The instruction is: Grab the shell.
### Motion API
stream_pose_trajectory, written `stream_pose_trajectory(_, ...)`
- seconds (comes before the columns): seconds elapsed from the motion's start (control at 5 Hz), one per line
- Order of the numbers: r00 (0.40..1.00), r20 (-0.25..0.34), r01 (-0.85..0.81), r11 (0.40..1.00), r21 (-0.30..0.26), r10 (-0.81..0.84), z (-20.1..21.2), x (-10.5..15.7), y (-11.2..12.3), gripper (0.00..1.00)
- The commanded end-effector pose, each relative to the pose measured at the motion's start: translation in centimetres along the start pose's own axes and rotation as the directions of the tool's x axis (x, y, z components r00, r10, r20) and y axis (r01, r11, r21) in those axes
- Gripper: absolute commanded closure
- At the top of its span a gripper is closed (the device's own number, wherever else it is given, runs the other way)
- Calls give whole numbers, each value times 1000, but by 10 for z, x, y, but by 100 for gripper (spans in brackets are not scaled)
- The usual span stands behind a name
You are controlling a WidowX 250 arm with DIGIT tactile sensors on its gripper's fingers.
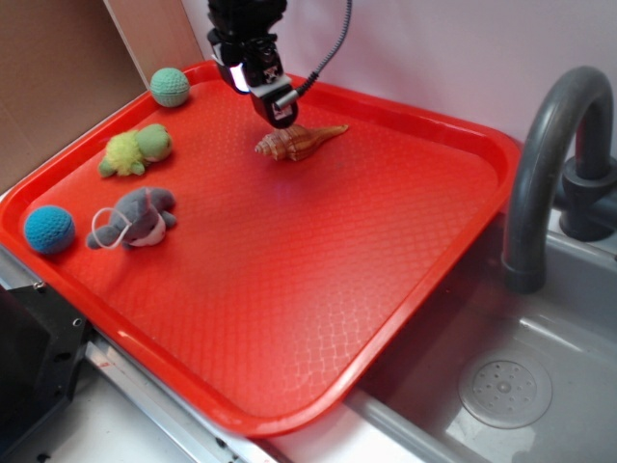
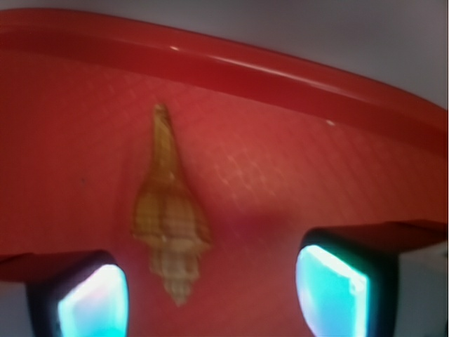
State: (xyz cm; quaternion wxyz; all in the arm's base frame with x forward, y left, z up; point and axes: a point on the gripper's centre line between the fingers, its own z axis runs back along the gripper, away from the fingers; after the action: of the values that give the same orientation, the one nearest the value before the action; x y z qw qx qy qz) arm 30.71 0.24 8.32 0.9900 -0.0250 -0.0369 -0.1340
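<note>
Now, fingertips (image 2: 91, 298) spread wide at the bottom of the wrist view, nothing clamped between them. Just beyond, shell (image 2: 168, 217) flat on the red tray (image 2: 295, 203), fat body nearer the left pad, well clear of the right one, long spike aimed at the far rim. From outside: gripper (image 1: 279, 113) poised right over the shell, near the tray's back edge. Approach step, by the look of it, grasp not yet made. Next up, probably: small nudge to centre the knobby body, then down and squeeze across the thick part, not the thin point.
</note>
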Motion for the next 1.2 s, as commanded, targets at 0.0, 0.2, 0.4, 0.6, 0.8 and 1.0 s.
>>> stream_pose_trajectory(0.0, 993, 2, 118, 988, -98, -119, -20, 15, -26, 0)
stream_pose_trajectory(0.2, 990, -33, 133, 987, -89, -137, -34, 15, -30, 0)
stream_pose_trajectory(0.4, 990, -87, 111, 993, -37, -113, -48, 14, -33, 0)
stream_pose_trajectory(0.6, 990, -108, 91, 996, 15, -89, -51, 13, -33, 100)
stream_pose_trajectory(0.8, 990, -109, 94, 995, 19, -92, -50, 12, -33, 100)
stream_pose_trajectory(1.0, 996, -61, 65, 996, 55, -62, -17, 6, -38, 100)
